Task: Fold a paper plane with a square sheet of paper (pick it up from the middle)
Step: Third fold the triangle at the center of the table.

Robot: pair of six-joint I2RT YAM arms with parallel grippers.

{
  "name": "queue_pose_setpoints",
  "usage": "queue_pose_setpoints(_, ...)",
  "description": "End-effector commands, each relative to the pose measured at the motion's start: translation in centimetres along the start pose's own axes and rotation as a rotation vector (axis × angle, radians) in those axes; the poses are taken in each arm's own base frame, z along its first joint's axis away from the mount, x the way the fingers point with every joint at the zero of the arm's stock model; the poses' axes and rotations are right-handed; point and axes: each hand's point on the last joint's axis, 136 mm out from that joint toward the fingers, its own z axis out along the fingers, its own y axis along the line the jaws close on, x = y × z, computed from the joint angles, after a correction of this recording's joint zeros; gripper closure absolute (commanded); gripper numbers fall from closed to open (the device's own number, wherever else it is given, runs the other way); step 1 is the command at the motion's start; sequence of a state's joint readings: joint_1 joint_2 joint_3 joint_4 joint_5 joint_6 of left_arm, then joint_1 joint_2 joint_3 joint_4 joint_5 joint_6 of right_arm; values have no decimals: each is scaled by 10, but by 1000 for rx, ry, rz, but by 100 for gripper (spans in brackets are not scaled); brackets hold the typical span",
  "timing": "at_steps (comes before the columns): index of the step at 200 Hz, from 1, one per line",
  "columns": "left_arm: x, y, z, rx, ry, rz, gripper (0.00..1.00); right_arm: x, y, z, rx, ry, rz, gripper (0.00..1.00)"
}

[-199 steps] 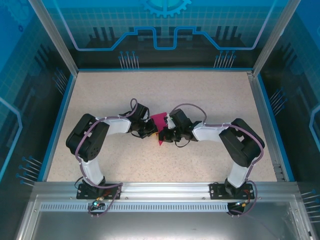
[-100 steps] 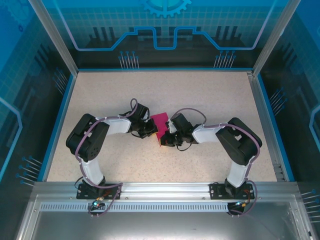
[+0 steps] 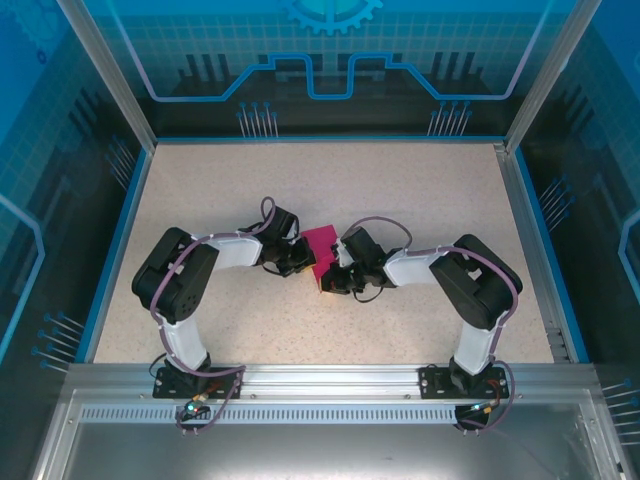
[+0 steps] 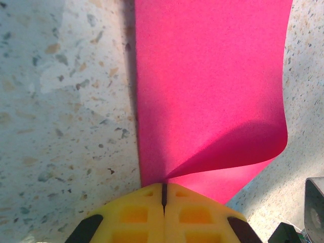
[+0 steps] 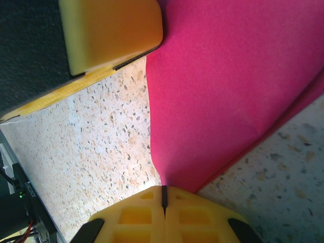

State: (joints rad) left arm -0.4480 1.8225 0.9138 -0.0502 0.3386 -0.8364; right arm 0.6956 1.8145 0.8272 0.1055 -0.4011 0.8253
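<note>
The square sheet of paper [image 3: 320, 246], magenta-pink, is held low over the table's middle between both grippers, folded over on itself. In the left wrist view the paper [image 4: 212, 76] has a curled flap. My left gripper [image 4: 163, 188] is shut on its near edge, yellow fingertips pressed together. My right gripper [image 5: 163, 191] is shut on another edge of the paper [image 5: 228, 76], with the left gripper's yellow finger [image 5: 111, 30] close by. From above, the left gripper [image 3: 303, 262] and right gripper [image 3: 328, 278] nearly touch. The paper plane is not finished yet.
The speckled beige table [image 3: 330, 185] is bounded by a blue rim [image 3: 120, 240] and metal frame posts. The two arm bases [image 3: 185, 375] stand at the near edge, with both forearms angled inward toward the middle.
The right gripper has shifted slightly nearer. The paper's lower point has stayed about where it was. The left arm has barely moved.
</note>
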Motion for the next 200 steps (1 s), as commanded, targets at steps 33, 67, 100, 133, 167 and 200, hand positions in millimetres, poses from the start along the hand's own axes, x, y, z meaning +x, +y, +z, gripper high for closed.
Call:
queue_pose_setpoints(33,13,38,8,-137,30,-38,93,5,21,-10,-38,3,-69,100)
queue_pose_setpoints(67,13,37,8,-133,30,-37,93,8,12,-1,-13,21,-48,100)
queue_pose_setpoints(100,13,36,8,-133,30,-37,93,13,1,9,25,51,-27,100)
queue_pose_setpoints(133,13,36,7,-133,29,-34,93,16,-3,9,54,76,-20,100)
queue_pose_setpoints(167,13,36,6,-135,30,-32,93,-6,21,-18,9,-20,-62,100)
queue_pose_setpoints(200,13,36,7,-136,31,-32,93,-29,16,-30,4,-76,-44,100)
